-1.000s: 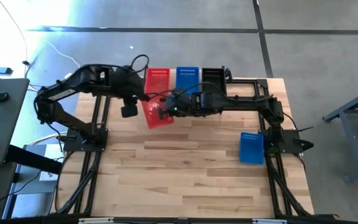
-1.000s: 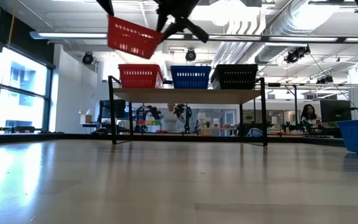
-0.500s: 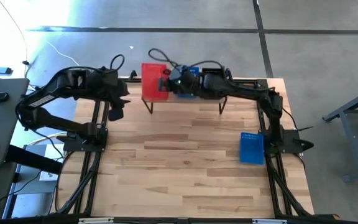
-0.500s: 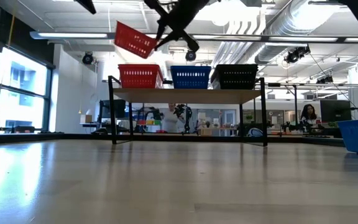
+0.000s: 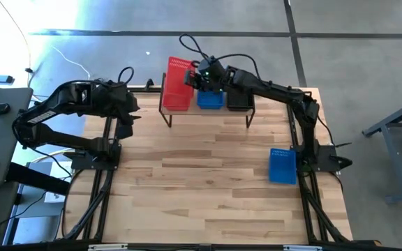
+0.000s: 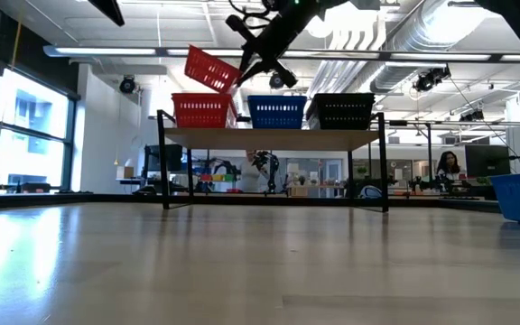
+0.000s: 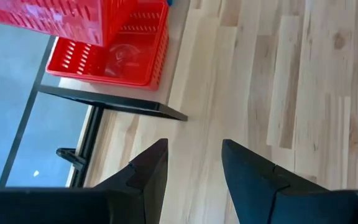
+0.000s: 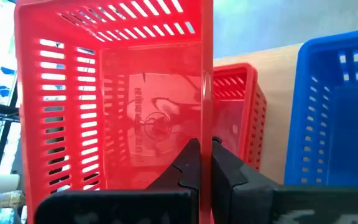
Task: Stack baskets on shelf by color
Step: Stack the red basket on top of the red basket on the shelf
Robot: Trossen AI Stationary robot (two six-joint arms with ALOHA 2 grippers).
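While a red basket [image 6: 211, 69] is pinched by the right tool [image 8: 204, 163], it is held tilted above the shelf [image 6: 273, 135]. Another red basket [image 8: 236, 118] sits just below it. The left tool [image 7: 194, 171] is partly open over the bench [image 5: 208, 181].

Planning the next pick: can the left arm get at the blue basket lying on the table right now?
Probably not easily. The blue basket lies by the right arm's base, across the table from the open, empty left pincer; nothing blocks the way.

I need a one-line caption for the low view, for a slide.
Right gripper holds a tilted red basket above the red basket on the shelf.
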